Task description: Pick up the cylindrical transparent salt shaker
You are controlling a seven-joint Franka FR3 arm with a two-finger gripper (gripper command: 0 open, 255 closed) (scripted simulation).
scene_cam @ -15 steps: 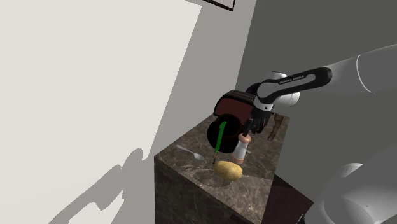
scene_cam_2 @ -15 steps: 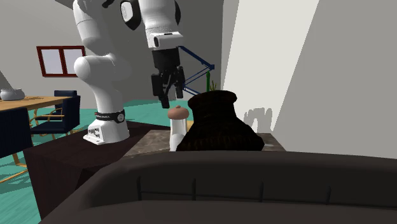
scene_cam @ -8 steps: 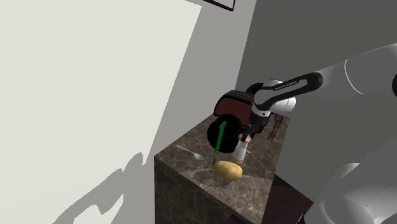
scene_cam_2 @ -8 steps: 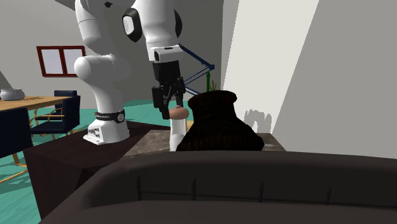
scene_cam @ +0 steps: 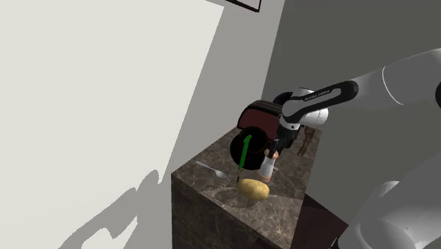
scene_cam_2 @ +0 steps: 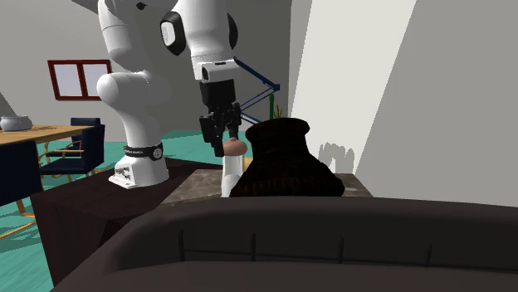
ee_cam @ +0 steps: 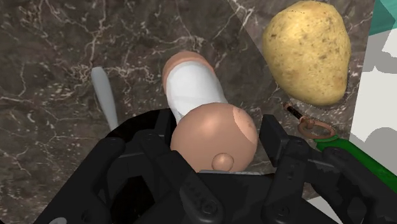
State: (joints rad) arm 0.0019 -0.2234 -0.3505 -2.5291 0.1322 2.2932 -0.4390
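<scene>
Counter (scene_cam: 206, 212): dark veined stone.
Claw (ee_cam: 219, 126): set around the tan cap of the salt shaker (ee_cam: 193, 90); we cannot tell whether it grips.
Potato (ee_cam: 308, 51): near the salt shaker.
Salt shaker: white-bodied, upright on the counter beneath the claw.

This is a furnished home, a living room that opens onto a dining area. In the second exterior view a dark sofa (scene_cam_2: 274, 240) spans six o'clock. At nine o'clock a wooden dining table (scene_cam_2: 40, 130) with dark blue chairs (scene_cam_2: 90, 133) stands on a teal floor (scene_cam_2: 21, 257), beneath a red-framed window.
</scene>
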